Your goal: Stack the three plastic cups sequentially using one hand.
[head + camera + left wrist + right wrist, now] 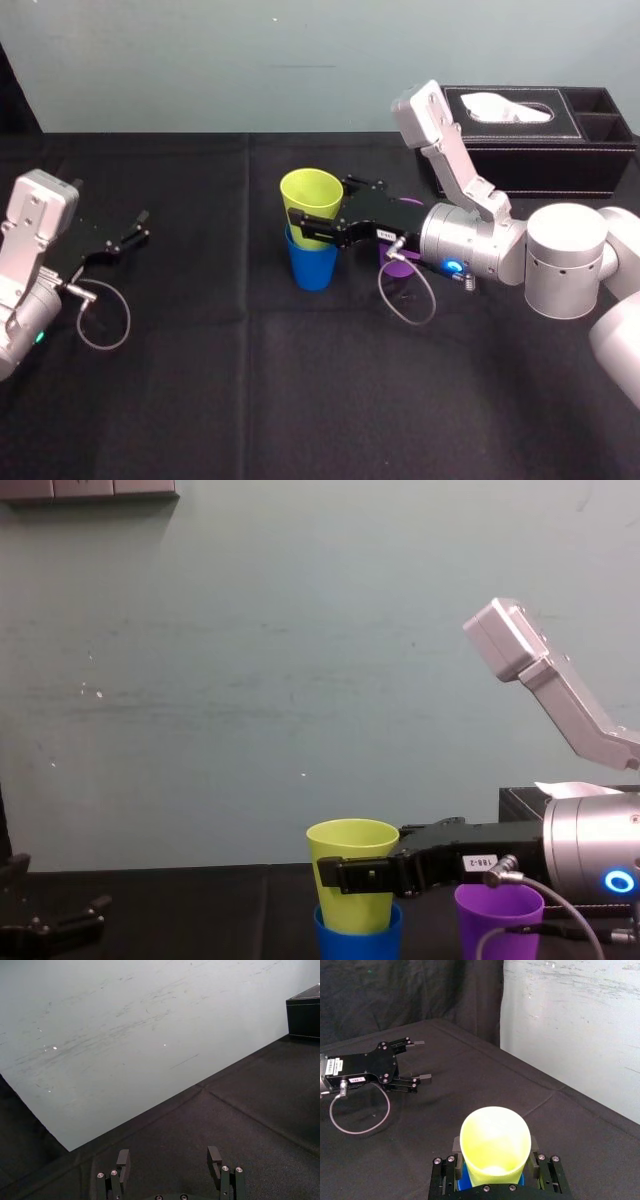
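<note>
Fingers of your right gripper are clamping the yellow-green cup upright inside the blue cup, the purple cup standing just rightward.

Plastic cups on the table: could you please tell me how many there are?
3. The yellow-green cup, gripped by the right tool, has its base inside the blue cup midway across the table; the purple cup stands just to their right, partly covered by that arm.
</note>
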Controlling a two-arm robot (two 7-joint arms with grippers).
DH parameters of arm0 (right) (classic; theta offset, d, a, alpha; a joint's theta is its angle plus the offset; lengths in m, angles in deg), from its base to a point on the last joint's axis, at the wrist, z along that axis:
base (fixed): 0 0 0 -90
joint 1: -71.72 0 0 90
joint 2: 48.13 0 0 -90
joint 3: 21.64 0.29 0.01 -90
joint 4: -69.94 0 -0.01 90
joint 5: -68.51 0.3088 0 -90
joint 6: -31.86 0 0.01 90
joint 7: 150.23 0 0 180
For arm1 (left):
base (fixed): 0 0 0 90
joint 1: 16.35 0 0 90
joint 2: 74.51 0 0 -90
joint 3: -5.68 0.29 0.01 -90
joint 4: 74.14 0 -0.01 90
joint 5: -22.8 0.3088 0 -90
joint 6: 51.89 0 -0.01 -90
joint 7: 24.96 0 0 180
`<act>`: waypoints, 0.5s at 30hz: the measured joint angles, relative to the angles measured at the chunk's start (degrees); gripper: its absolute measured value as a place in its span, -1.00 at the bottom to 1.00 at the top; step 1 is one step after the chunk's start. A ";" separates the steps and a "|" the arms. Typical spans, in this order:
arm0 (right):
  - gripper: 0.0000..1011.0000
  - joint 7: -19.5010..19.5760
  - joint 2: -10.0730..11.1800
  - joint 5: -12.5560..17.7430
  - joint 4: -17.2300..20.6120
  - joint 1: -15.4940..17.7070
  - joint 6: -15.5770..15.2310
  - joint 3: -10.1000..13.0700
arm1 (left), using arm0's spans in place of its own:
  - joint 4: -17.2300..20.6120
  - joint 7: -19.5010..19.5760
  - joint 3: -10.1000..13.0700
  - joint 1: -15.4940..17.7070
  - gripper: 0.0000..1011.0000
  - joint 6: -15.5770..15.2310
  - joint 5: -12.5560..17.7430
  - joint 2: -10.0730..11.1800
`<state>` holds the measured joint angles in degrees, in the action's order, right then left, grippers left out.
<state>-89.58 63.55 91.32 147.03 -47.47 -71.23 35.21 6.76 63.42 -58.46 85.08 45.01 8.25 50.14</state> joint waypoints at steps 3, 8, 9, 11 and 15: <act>0.46 0.01 0.04 0.01 0.08 -0.02 -0.08 0.01 | 0.00 0.00 0.00 0.00 1.00 0.00 0.00 0.00; 0.71 0.02 0.07 0.02 0.16 -0.02 -0.14 0.01 | 0.00 0.00 0.00 0.00 1.00 0.00 0.00 0.00; 0.76 0.03 0.08 0.03 0.18 -0.02 -0.15 0.01 | 0.00 0.00 0.00 0.00 1.00 0.00 0.00 0.00; 0.85 0.03 0.08 0.04 0.19 -0.02 -0.17 0.01 | 0.00 0.00 0.00 0.00 1.00 0.00 0.00 0.00; 0.98 0.06 0.10 0.05 0.21 -0.02 -0.20 0.00 | 0.00 0.00 0.00 0.00 1.00 0.00 0.00 0.00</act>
<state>-89.52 63.65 91.37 147.24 -47.49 -71.43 35.21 6.76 63.42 -58.46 85.08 45.01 8.25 50.14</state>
